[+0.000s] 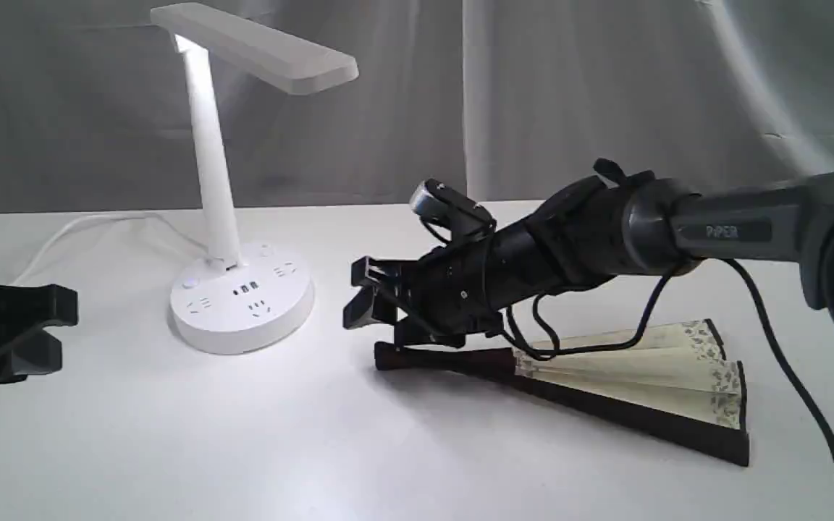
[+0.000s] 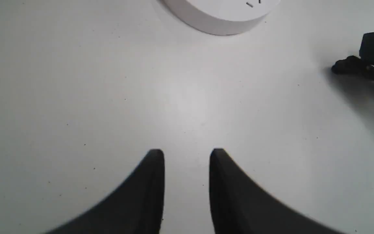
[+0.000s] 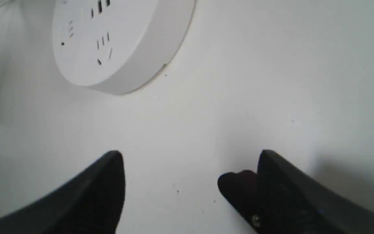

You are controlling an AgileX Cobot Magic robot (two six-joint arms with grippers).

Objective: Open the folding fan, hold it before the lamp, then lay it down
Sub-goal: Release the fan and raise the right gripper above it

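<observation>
Exterior view: the lamp (image 1: pixel 213 181) stands upright on the white table (image 1: pixel 171 449), with light glowing under its flat head and its cord (image 1: pixel 84 226) trailing off behind the base. The fan (image 1: pixel 627 365) lies flat on the table on the right arm's side of the lamp. It is only partly spread, with its pivot end nearest the lamp and its paper leaf pointing away. The right gripper (image 1: pixel 357 293) hangs just above that pivot end, between fan and lamp base. Its 2 fingers are spread and grip nothing. The left gripper (image 1: pixel 62 331) is raised on the far side of the lamp from the fan, well apart from both.

Left wrist view: the left gripper (image 2: pixel 187 154) shows a narrow gap between its 2 fingers, with only bare table (image 2: pixel 76 97) in it. The lamp base (image 2: pixel 219 16) lies ahead of the fingertips. The fan's dark pivot end (image 2: pixel 346 65) shows farther off.

Right wrist view: the right gripper (image 3: pixel 190 156) is spread wide over the table. The fan's pivot end (image 3: pixel 235 188) sits just inside 1 finger (image 3: pixel 287 188); I cannot tell whether they touch. The other finger is clear of the fan. The lamp base (image 3: pixel 115 42) is near, ahead of the fingertips.
</observation>
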